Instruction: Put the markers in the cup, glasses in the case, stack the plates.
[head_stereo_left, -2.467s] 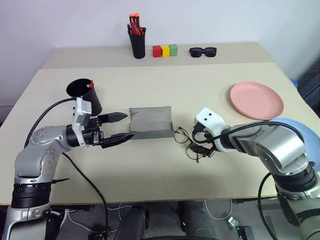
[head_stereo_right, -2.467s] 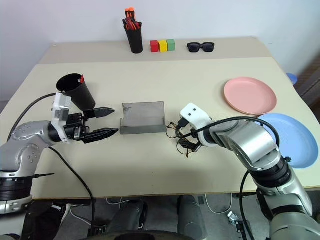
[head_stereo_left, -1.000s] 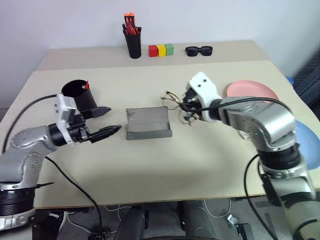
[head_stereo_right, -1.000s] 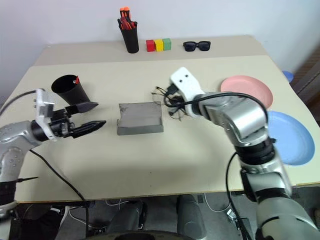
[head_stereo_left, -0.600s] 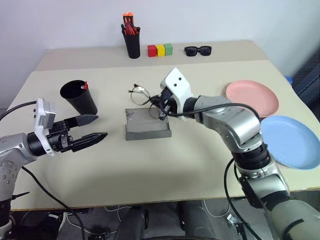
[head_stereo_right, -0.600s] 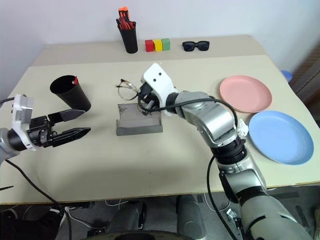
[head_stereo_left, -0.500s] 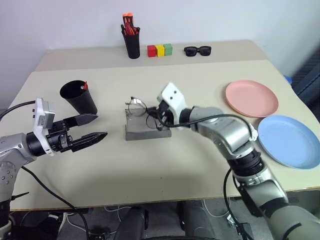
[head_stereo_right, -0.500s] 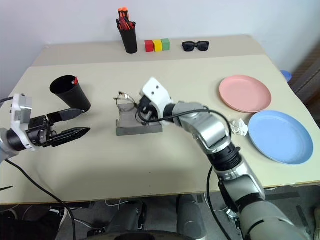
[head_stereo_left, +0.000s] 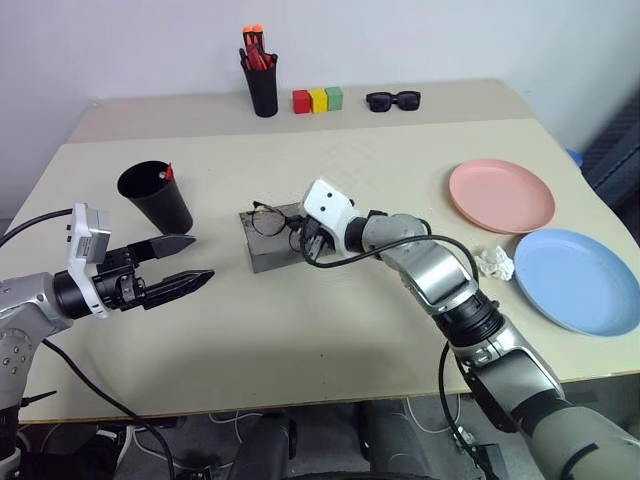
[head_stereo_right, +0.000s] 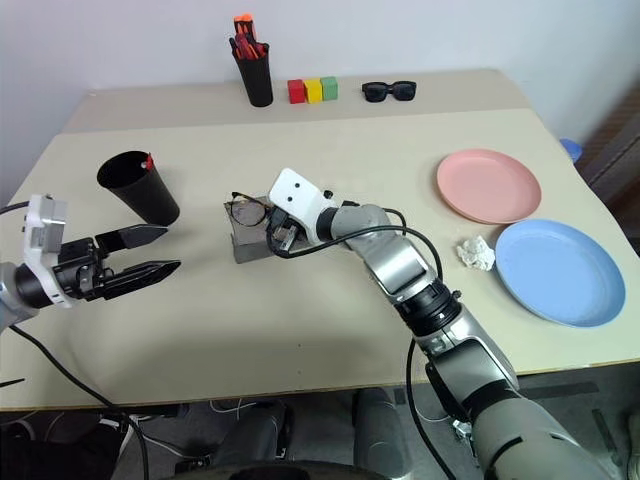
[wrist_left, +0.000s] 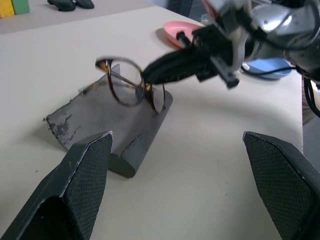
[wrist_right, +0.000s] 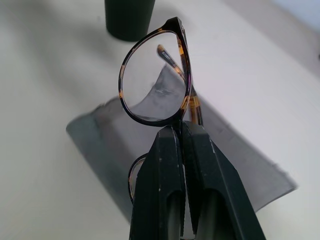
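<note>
- The glasses (head_stereo_left: 268, 219) hang over the open grey case (head_stereo_left: 272, 240) at mid-surface, pinched at the frame by the right gripper (head_stereo_left: 305, 236), whose fingers are closed on them.
- The black cup (head_stereo_left: 155, 196) stands left of the case with a red-tipped marker (head_stereo_left: 168, 173) inside.
- The left gripper (head_stereo_left: 190, 262) hovers wide open and empty, near the cup.
- The pink plate (head_stereo_left: 501, 195) and blue plate (head_stereo_left: 577, 279) lie side by side, unstacked.

You're looking at a bare test room or lab: a plain beige surface (head_stereo_left: 330, 330) against a blank white wall (head_stereo_left: 450, 40), staged props in front of the pen holder (head_stereo_left: 264, 88), three coloured blocks (head_stereo_left: 318, 99) beside it, loose cables (head_stereo_left: 120, 420) hanging below.
</note>
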